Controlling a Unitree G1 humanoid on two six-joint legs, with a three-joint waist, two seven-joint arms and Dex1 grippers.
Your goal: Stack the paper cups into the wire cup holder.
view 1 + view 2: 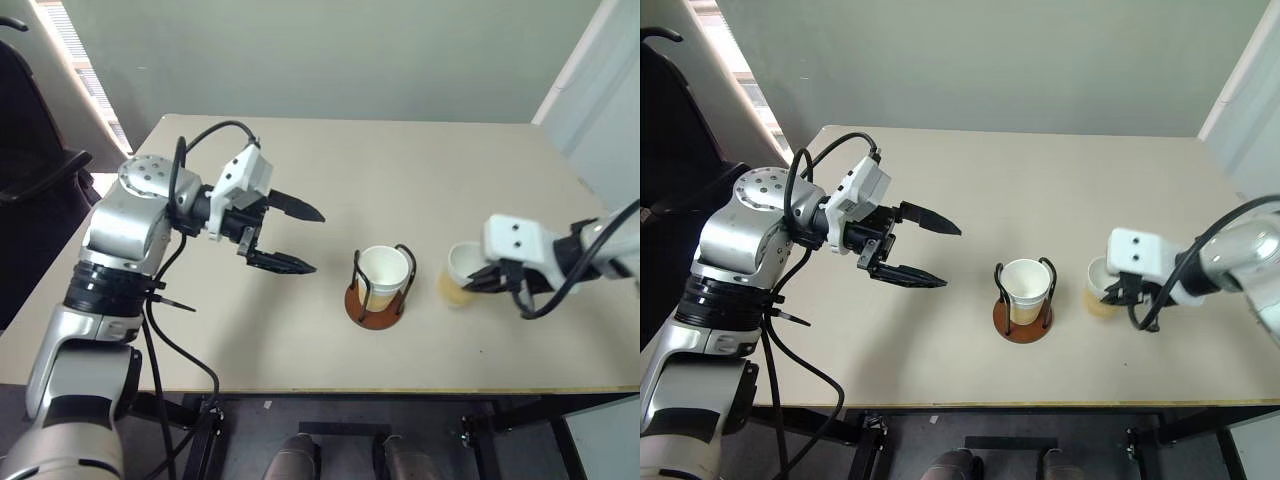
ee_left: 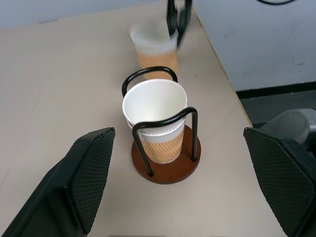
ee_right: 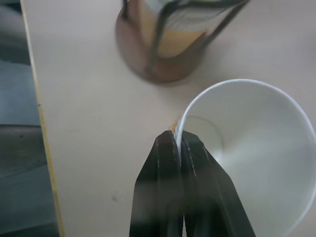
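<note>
Right end effector clamped on rim of loose paper cup, fingers pinching wall, one inside, one outside; pinch plain in right wrist view, head views give cup just right of wire cup holder, near counter's front edge. Holder carries nested cups; left wrist view shows two rims stacked inside black loops, base reddish-brown. Left end effector spread wide, empty, hanging above counter left of holder. Counter beige, plain. Grey-green wall beyond; dark chair far left.
</note>
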